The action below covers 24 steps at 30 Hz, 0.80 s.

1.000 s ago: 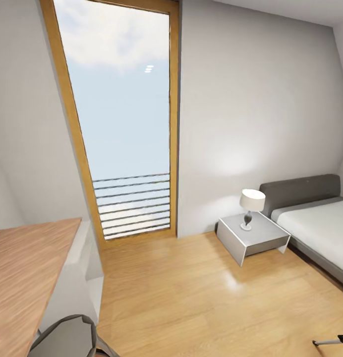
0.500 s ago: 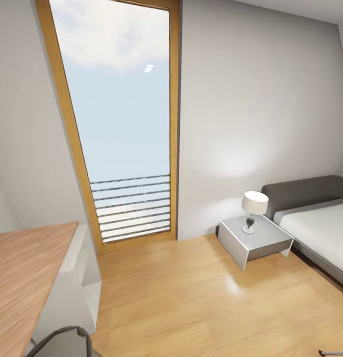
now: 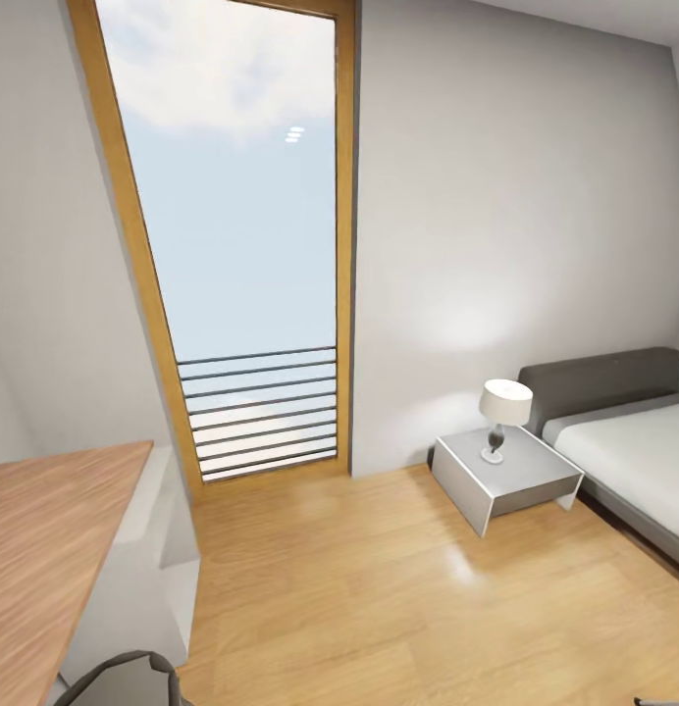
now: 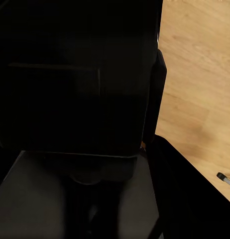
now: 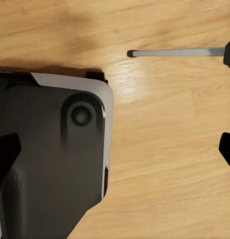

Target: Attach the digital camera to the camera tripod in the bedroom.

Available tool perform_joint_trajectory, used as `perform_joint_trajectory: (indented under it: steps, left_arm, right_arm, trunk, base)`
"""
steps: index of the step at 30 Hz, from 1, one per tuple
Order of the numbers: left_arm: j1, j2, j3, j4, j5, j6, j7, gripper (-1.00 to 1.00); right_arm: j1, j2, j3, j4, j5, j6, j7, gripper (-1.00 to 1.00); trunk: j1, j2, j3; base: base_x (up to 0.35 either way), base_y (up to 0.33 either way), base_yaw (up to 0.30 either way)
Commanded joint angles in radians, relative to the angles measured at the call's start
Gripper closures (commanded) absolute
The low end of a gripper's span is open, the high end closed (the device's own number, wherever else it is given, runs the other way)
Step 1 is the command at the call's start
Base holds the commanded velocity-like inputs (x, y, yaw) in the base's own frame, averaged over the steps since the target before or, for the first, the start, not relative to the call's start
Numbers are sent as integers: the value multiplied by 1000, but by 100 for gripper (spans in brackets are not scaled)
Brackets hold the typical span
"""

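Wood floor (image 3: 379,588); nightstand (image 3: 506,480), bed (image 3: 634,461)

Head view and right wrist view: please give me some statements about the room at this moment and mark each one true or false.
1. A lamp stands on the grey bedside table. True.
2. The bedside table stands beside the bed. True.
3. The tall window has a grey metal frame. False: its frame is wood-coloured, with grey horizontal bars across its lower part.
4. The floor is covered with grey carpet. False: it is light wood.
5. In the right wrist view a silver tripod leg lies over the wood floor. True, so far as the view shows; whether it touches the floor cannot be told.
6. The wooden desk top is to the right of the bed. False: it is at the left of the head view.
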Motion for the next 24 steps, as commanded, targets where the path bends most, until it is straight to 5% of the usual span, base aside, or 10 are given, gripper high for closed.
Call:
perform_joint_trajectory:
  steps: [1, 24]
  left_arm:
    - [0, 0, -7, 1, 5, -3, -1, 100]
    - [0, 0, -7, 1, 5, -3, -2, 100]
  right_arm:
    - [-1, 0, -8, 2, 10, -1, 3, -100]
    - [-1, 2, -12, 3, 10, -3, 2, -100]
  trunk:
    - [0, -1, 0]
    - [0, -1, 0]
  base:
    - [2, 0, 0]
    - [105, 0, 0]
